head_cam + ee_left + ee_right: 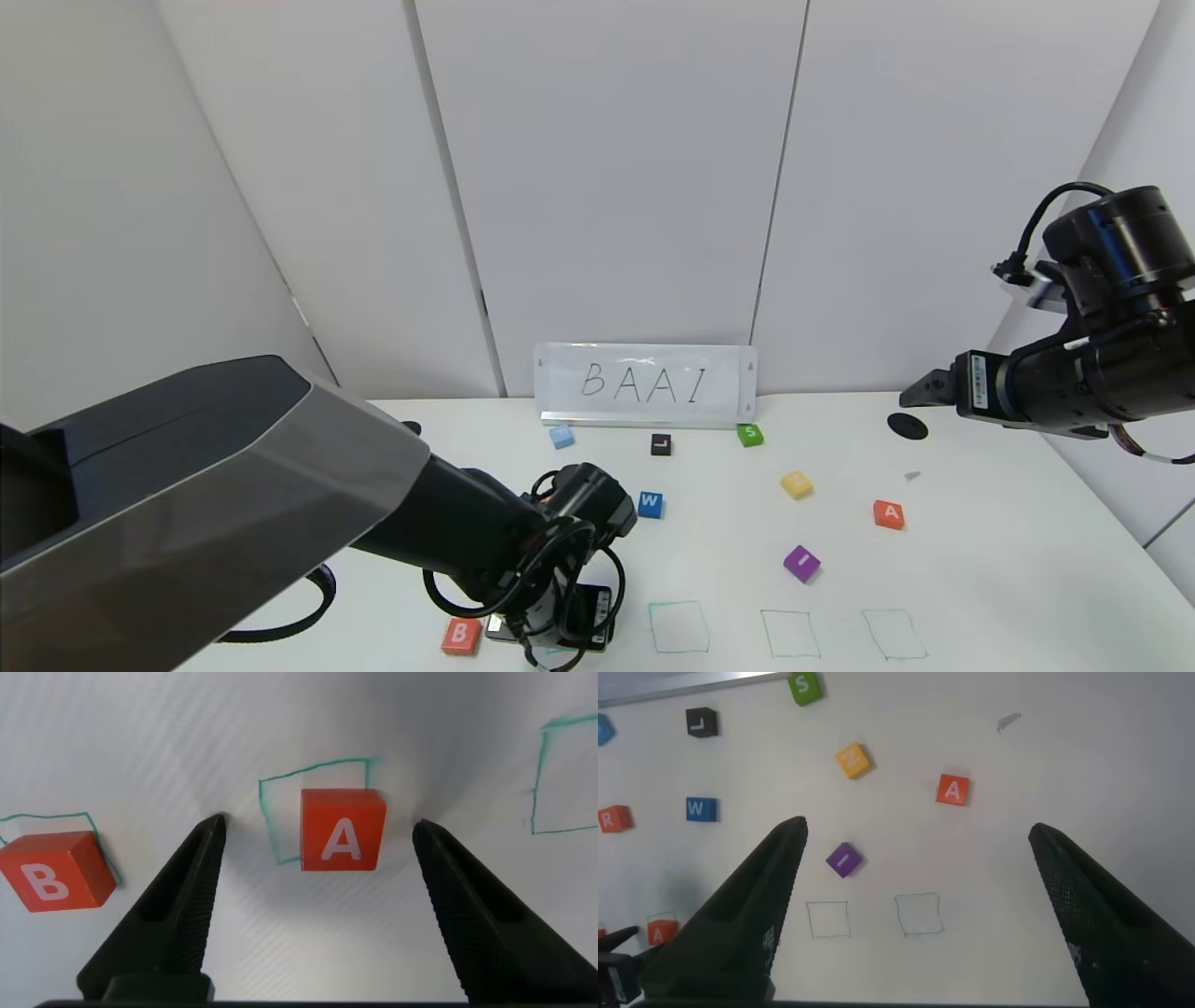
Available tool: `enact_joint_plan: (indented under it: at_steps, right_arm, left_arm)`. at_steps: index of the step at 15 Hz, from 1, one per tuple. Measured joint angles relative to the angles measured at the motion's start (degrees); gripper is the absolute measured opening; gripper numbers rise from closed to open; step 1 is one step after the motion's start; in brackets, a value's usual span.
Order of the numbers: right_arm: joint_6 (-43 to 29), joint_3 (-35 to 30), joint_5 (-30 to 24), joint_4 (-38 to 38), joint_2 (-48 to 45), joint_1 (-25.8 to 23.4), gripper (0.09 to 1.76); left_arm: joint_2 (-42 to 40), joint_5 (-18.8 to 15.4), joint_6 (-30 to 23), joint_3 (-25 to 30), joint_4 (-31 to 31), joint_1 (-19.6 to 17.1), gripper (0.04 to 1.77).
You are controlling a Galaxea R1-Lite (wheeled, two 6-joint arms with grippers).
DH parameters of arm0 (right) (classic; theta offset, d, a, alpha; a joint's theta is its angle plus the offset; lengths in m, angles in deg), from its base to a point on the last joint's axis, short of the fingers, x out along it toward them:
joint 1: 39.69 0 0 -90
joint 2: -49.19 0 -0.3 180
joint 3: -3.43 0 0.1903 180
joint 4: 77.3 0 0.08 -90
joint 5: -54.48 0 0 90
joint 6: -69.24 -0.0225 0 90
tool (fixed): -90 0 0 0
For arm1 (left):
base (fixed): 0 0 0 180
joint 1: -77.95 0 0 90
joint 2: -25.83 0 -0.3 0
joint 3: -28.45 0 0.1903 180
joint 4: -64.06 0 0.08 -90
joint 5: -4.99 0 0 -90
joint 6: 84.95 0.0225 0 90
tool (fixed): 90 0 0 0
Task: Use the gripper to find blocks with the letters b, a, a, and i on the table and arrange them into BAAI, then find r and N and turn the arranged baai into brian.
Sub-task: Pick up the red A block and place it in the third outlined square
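Blocks: A [342,829] sits centre-frame between my left claw's [318,854] spread jaws, untouched; B [54,870] lies lower left; right claw [920,873] spread, idle.

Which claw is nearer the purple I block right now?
Left. The left claw is low over the table's near edge, across one drawn square from the purple I block. The right claw hangs raised beyond the far-right side, farther off.

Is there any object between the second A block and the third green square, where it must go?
Yes, the purple I block. The A block lies far right on the table; the purple I block sits on the line toward the third green square.
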Motion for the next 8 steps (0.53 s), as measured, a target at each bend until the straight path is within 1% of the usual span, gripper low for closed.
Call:
enact_joint_plan:
  at_steps: [6, 8]
  right_arm:
    - [-0.02, 0.00, 0.00, 0.00, 0.00, 0.00, 1.71]
    - [0.00, 0.00, 0.02, 0.02, 0.00, 0.00, 1.71]
  left_arm:
    - [-0.30, 0.87, 0.00, -0.15, 0.11, -1.16, 1.58]
    - [-0.41, 2.40, 0.04, -0.15, 0.11, -1.27, 1.61]
